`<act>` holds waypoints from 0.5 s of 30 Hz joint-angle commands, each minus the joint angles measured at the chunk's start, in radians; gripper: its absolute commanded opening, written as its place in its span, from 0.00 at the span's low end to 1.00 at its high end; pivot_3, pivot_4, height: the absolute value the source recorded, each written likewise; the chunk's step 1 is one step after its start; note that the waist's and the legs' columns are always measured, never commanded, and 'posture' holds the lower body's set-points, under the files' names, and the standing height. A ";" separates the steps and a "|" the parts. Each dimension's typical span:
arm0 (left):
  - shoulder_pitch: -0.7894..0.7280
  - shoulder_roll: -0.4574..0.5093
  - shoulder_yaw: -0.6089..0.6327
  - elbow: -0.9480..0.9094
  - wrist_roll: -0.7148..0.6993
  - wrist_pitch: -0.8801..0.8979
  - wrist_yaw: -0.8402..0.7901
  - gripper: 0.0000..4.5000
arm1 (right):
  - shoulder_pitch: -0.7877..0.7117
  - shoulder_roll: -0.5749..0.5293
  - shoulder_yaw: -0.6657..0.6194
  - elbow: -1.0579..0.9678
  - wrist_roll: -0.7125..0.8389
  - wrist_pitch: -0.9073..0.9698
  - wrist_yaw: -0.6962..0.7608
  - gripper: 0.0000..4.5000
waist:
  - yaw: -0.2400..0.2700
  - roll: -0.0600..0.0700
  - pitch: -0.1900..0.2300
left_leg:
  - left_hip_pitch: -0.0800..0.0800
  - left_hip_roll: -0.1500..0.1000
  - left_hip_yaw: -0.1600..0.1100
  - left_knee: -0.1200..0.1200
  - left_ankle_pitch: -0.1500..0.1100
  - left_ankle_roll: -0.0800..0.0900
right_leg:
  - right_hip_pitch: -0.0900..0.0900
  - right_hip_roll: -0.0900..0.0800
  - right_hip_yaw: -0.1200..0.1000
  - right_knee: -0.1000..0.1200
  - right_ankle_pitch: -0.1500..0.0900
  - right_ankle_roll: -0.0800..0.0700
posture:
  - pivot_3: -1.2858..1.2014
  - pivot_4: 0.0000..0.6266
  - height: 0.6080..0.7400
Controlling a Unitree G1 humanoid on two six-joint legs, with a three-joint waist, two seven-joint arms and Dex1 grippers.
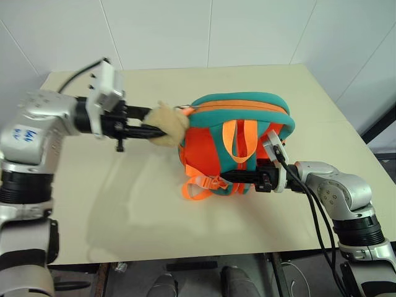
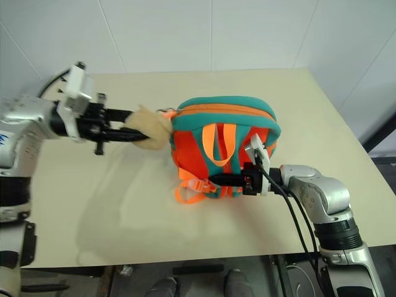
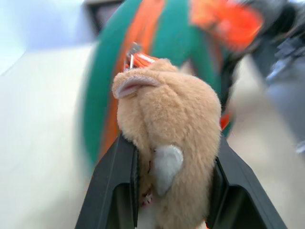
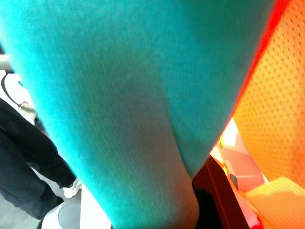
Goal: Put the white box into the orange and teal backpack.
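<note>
Gripping the tan plush toy (image 3: 171, 138) in my left gripper (image 1: 148, 129), clenched on it, I hold the small orange and teal fabric backpack (image 1: 238, 139) on the cream table (image 1: 124, 204). My right gripper (image 1: 238, 177) is clamped on a teal strap low on the bag. Judged soft, light and floppy; webbing and trim give the surest hold, the plush may stretch. White box: not sighted. Table flat, matt; white panelled walls behind.

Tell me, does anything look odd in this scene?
Yes. The left gripper is closed on the tan plush toy hanging at the backpack, not on the bag's fabric. The right gripper pinches a teal strap.
</note>
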 commanded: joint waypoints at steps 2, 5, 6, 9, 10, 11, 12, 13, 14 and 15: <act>-0.034 0.050 -0.008 0.147 0.098 -0.129 -0.052 0.31 | 0.010 0.007 -0.024 -0.038 0.012 -0.012 -0.012 0.00 | 0.001 0.000 0.000 | 0.000 0.000 0.000 0.000 0.000 0.000 | 0.000 0.000 0.000 0.000 0.000 0.000 | 0.52 0.24 1.00; -0.011 0.055 -0.041 0.247 0.156 -0.189 -0.072 0.31 | 0.018 0.013 -0.027 -0.048 0.016 -0.010 -0.023 0.00 | -0.001 0.000 0.000 | 0.000 0.000 0.000 0.000 0.000 0.000 | 0.000 0.000 0.000 0.000 0.000 0.000 | 0.52 0.24 1.00; 0.011 0.049 -0.064 0.282 0.188 -0.227 -0.076 0.31 | 0.022 0.014 -0.029 -0.051 0.017 -0.010 -0.028 0.00 | -0.003 0.000 0.000 | 0.000 0.000 0.000 0.000 0.000 0.000 | 0.000 0.000 0.000 0.001 0.000 0.000 | 0.52 0.24 1.00; 0.060 -0.007 -0.115 0.358 0.233 -0.304 -0.098 0.31 | 0.026 0.015 -0.033 -0.056 0.022 -0.006 -0.036 0.00 | -0.005 0.000 0.000 | 0.000 0.000 0.000 0.000 0.000 0.000 | 0.000 0.000 0.000 0.001 0.000 0.000 | 0.52 0.24 1.00; 0.059 -0.034 -0.125 0.389 0.242 -0.320 -0.097 0.31 | 0.027 0.012 -0.033 -0.057 0.023 -0.004 -0.034 0.00 | -0.002 0.000 0.000 | 0.000 0.000 0.000 0.000 0.000 0.000 | 0.000 0.000 0.000 0.001 0.000 0.000 | 0.52 0.24 1.00; 0.048 -0.061 -0.134 0.428 0.258 -0.348 -0.085 0.31 | 0.026 0.011 -0.033 -0.057 0.023 -0.004 -0.032 0.00 | 0.001 0.000 0.000 | 0.000 0.000 0.000 0.001 0.000 0.000 | 0.000 0.000 0.000 0.002 0.000 0.000 | 0.52 0.24 1.00; 0.038 -0.079 -0.138 0.458 0.271 -0.369 -0.078 0.31 | 0.026 0.009 -0.033 -0.056 0.023 -0.003 -0.031 0.00 | 0.003 0.000 0.000 | 0.000 0.000 0.000 0.002 0.000 0.000 | 0.000 0.000 0.000 0.002 0.000 0.000 | 0.52 0.24 1.00; 0.021 -0.099 -0.143 0.495 0.288 -0.392 -0.065 0.31 | 0.024 0.009 -0.033 -0.053 0.022 -0.003 -0.030 0.00 | 0.004 0.000 0.000 | 0.000 0.000 0.000 0.002 0.000 0.001 | 0.000 0.000 0.000 0.002 0.000 0.000 | 0.52 0.24 1.00; -0.001 -0.133 -0.144 0.541 0.298 -0.418 -0.043 0.31 | 0.019 0.009 -0.033 -0.049 0.021 -0.003 -0.029 0.00 | 0.004 0.000 0.000 | 0.000 0.000 0.000 0.003 0.000 0.001 | 0.000 0.000 0.000 0.002 0.001 -0.001 | 0.52 0.24 1.00; -0.028 -0.172 -0.144 0.592 0.308 -0.438 -0.008 0.31 | 0.014 0.010 -0.031 -0.046 0.020 -0.003 -0.029 0.00 | 0.005 0.000 0.000 | 0.000 0.000 0.000 0.003 0.001 0.001 | 0.000 0.000 0.000 0.003 0.001 -0.001 | 0.52 0.24 1.00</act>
